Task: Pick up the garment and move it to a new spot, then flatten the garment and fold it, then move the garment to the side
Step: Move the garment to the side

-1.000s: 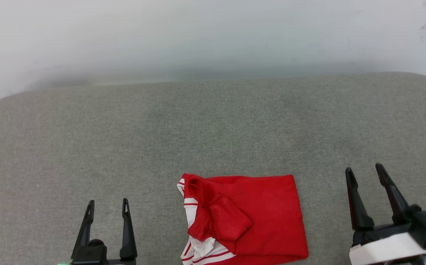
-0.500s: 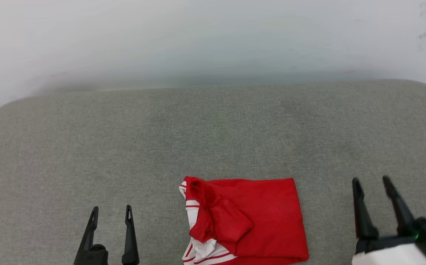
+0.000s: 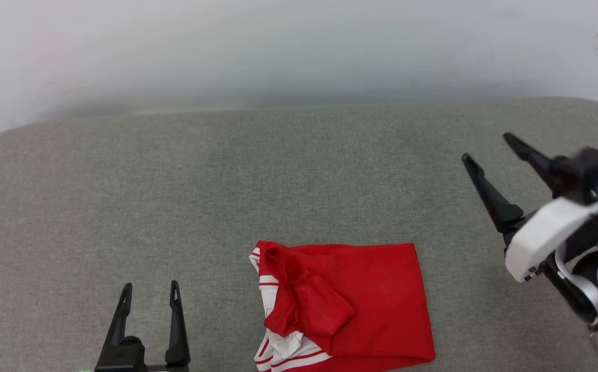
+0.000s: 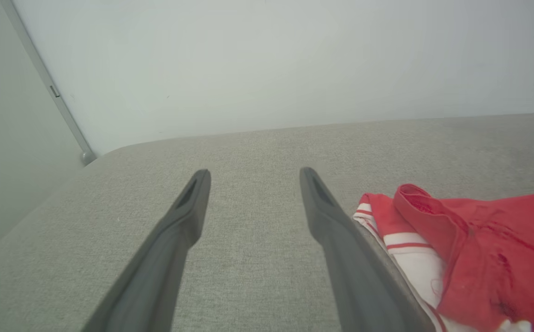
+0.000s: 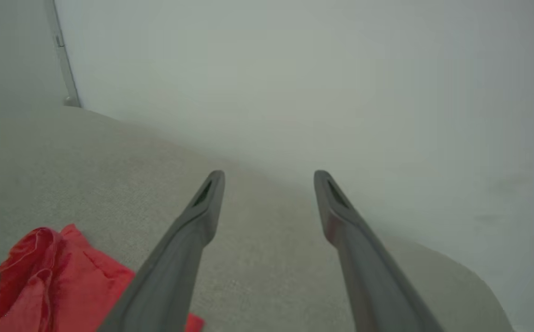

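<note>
lying folded on the grey worktop [image 3: 174,181], the garment [image 3: 350,305] isn't done yet; left gripper [image 3: 151,284] and right gripper [image 3: 487,146] are open and empty, so nothing pulls it.

Looks like a plain room indoors, maybe a test room or part of a home, hard to tell which. Shows a big soft grey pad [image 3: 299,181] covered in rough cloth, with round corners, like a sofa seat or a bed. Sits right up against a smooth white wall [image 3: 299,46] with a thin grey strip [image 4: 51,87] running down one corner.
</note>
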Motion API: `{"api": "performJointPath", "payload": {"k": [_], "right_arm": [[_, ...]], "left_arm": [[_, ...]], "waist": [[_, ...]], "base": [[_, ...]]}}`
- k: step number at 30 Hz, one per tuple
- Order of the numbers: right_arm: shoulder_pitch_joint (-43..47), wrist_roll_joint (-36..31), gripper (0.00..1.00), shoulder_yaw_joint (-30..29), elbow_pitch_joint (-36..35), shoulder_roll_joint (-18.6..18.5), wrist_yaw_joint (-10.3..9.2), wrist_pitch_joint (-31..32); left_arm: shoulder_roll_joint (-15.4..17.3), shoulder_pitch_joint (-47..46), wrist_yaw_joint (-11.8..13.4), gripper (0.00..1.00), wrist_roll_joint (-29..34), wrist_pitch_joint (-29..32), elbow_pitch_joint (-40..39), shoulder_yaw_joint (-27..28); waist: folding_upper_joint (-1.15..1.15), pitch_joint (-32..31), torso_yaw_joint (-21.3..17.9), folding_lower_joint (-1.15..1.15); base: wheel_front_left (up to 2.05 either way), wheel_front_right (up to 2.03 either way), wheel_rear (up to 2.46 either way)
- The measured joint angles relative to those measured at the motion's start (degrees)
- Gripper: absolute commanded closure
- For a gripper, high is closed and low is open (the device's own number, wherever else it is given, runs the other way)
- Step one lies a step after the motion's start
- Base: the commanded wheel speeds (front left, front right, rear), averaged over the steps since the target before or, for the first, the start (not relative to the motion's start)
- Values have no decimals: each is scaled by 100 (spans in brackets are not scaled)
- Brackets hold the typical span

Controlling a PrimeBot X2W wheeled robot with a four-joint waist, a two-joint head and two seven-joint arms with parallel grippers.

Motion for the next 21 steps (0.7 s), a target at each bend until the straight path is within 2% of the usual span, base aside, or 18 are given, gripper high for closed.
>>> {"api": "performJointPath", "payload": {"k": [6, 8, 10, 12, 14, 21], "right_arm": [[-547, 2297, 0, 881, 312, -844, -1, 2626], [-536, 3076, 0, 957, 502, -980, -1, 3268], [-533, 3495, 0, 1014, 686, -1128, -2, 3656], [-486, 3857, 0, 1104, 827, -1218, -2, 3908], [-407, 4207, 0, 1089, 999, -1102, -2, 3923], [-370, 4584, 0, 1496, 1482, -639, -2, 3817]], "left_arm": [[-14, -132, -68, 0, 5, 0, 4, 24], [-18, -191, -104, 0, 8, 0, 9, 34], [-23, -274, -143, 0, 18, 0, 20, 30], [-27, -364, -159, 0, 24, 0, 33, 30], [-33, -487, -207, 0, 24, 0, 54, 16], [-75, -809, -263, 0, 44, 0, 131, -8]], "waist": [[0, 175, 14, 0], [0, 244, 33, 0], [0, 318, 65, 0], [0, 406, 106, 0], [0, 506, 155, 0], [0, 862, 349, 0]], "base": [[0, 0, 0], [0, 0, 0], [0, 0, 0], [0, 0, 0], [0, 0, 0], [0, 0, 0]]}}
